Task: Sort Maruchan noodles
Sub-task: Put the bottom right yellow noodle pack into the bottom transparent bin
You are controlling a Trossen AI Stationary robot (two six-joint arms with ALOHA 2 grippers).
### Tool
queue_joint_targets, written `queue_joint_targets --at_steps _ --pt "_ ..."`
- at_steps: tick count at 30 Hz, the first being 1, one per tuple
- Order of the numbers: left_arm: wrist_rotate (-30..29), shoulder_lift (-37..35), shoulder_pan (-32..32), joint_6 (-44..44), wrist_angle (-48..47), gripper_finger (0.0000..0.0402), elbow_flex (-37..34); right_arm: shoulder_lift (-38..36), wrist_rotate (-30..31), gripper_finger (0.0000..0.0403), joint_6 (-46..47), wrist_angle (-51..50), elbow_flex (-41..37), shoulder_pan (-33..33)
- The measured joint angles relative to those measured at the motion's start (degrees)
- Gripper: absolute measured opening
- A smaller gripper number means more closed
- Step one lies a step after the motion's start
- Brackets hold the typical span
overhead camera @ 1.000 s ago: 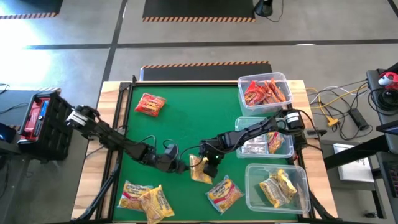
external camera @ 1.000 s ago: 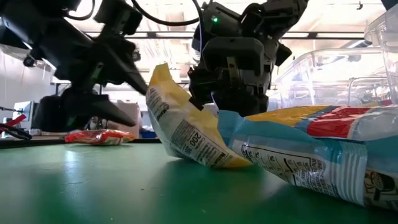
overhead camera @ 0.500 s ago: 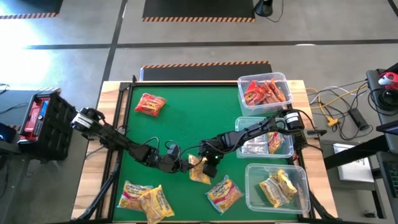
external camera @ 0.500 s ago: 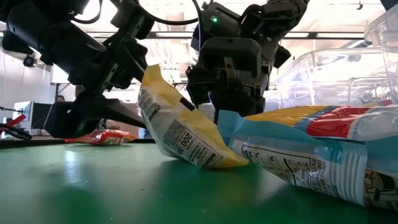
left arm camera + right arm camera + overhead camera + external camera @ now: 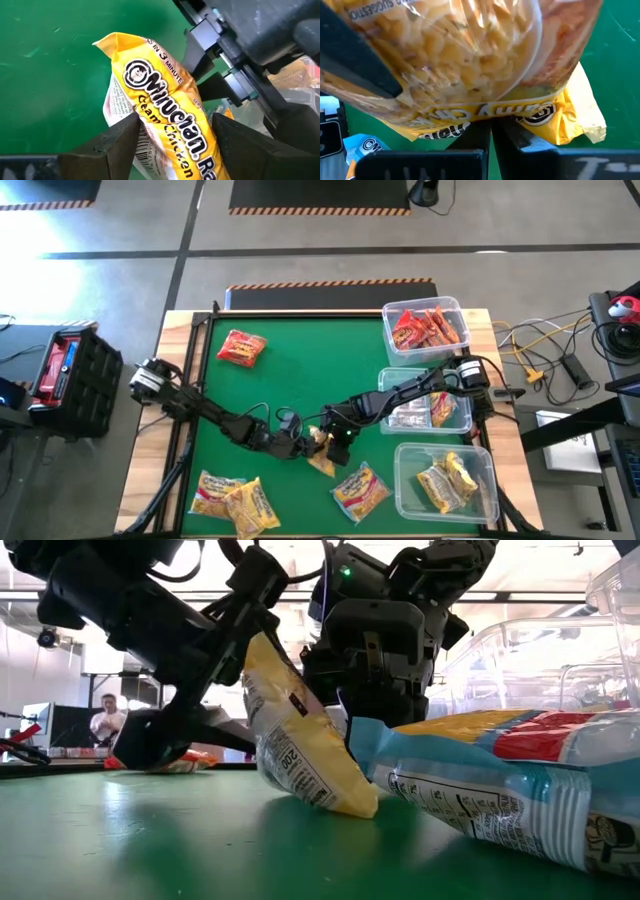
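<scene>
A yellow Maruchan noodle packet stands tilted on the green mat near the table's middle, its lower end on the mat. My right gripper reaches in from the right and is shut on it. My left gripper comes from the left, open, with the packet between its two fingers. A red packet lies far left, two yellow ones near left, and a blue-and-yellow one near the middle. My left gripper has one finger on each side of the packet's long body, slanting down from the table's left. Its upper finger lies against the packet's raised end. My right gripper pinches the packet's long side between its two fingers, slanting down from the table's right. The packet stands tilted, its lower end on the mat.
Three clear bins line the right edge: one with red packets, one with pale packets, one with yellow packets. The blue-and-yellow packet lies right beside the held one. A person stands in the room behind.
My left gripper has gone toward the table's right, up to the yellow packet, and now has it between its fingers. The packet's upper end has tipped steeper while its lower end stays on the mat.
</scene>
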Motion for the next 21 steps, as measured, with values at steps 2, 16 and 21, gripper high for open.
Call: queue_joint_targets --at_steps 2,16,21 --pt "0.41 -0.02 0.00 -1.12 -0.75 0.0233 0.03 0.00 0.02 0.0009 -0.31 0.02 0.02 0.00" --pt "1.33 -0.04 0.00 -6.78 -4.27 0.0201 0.11 -1.68 1.02 0.0009 -2.26 0.09 0.02 0.00" --pt "0.95 -0.07 0.06 -6.06 -4.42 0.0136 0.11 -3.42 1.03 0.0009 -3.01 -0.87 0.03 -0.54"
